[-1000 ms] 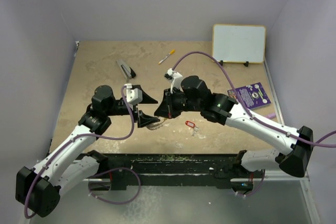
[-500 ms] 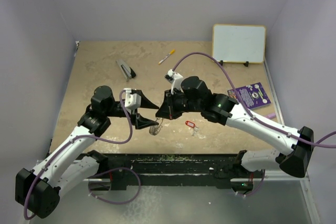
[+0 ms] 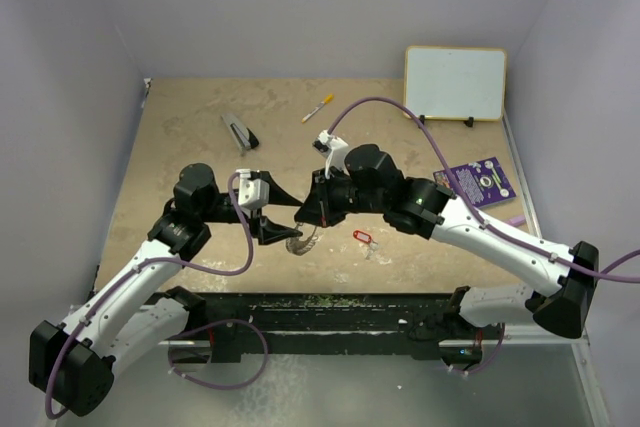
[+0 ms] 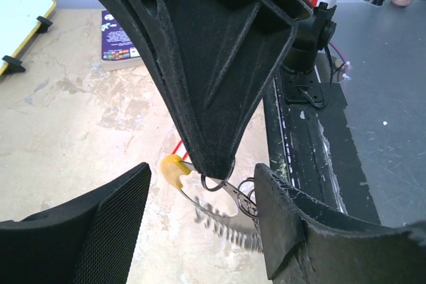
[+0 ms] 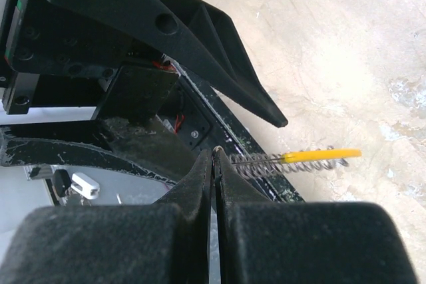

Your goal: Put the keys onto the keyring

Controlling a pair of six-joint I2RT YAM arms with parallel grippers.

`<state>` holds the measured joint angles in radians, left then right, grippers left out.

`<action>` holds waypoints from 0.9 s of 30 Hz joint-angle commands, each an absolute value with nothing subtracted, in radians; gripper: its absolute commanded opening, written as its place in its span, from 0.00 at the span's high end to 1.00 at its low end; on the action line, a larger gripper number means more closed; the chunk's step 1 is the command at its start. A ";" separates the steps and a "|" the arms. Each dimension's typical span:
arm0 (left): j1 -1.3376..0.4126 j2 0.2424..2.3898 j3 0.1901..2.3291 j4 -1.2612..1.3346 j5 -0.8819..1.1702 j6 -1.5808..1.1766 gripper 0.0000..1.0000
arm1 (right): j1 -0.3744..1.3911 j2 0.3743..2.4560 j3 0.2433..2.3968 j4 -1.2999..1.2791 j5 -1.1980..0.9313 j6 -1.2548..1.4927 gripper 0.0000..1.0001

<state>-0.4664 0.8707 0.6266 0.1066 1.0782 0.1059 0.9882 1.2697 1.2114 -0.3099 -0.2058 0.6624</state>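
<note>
Compared with a second ago, not much has moved. The ring (image 3: 303,240) has drifted a touch to the right and hangs a bit more in the open, and the two hands sit slightly closer together over the near-middle of the counter (image 3: 190,127). The keys (image 3: 362,237), red tag and all, haven't budged. They're lying flat near the near edge, just right of the ring and apart from it.

The right hand (image 5: 214,154) has its fingers pressed together, pinching the ring's wire at the very tip, so the ring dangles off it above the counter. The left hand (image 4: 203,176) is partly open with the ring in the gap between its fingers. I can't tell whether either finger actually touches it. In the left wrist view, the yellow bit (image 4: 173,169) sits right next to the right hand's tip.

The counter is mottled beige, with a black strip (image 3: 330,307) along the near edge. On the far side:
- a grey-black tool (image 3: 238,130) left of middle
- a marker (image 3: 318,107) near the middle
- a whiteboard (image 3: 455,83) propped up in the far right corner
- a purple book (image 3: 478,180) by the right edge

Pale lilac walls (image 3: 300,7) close the counter in on three sides.
</note>
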 commanded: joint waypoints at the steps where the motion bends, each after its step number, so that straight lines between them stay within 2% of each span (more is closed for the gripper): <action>1: -0.469 0.855 0.643 0.113 1.061 0.164 0.34 | 0.997 1.228 1.248 -0.285 -0.204 0.655 1.00; 10: -0.470 0.849 0.658 0.065 1.072 0.225 0.41 | 0.999 1.201 1.227 -0.302 -0.196 0.652 1.00; 20: -0.469 0.853 0.666 0.073 1.142 0.266 0.44 | 1.003 1.204 1.223 -0.304 -0.202 0.651 1.00; 27: -0.469 0.855 0.670 0.150 1.181 0.171 0.44 | 1.005 1.205 1.223 -0.303 -0.197 0.651 1.00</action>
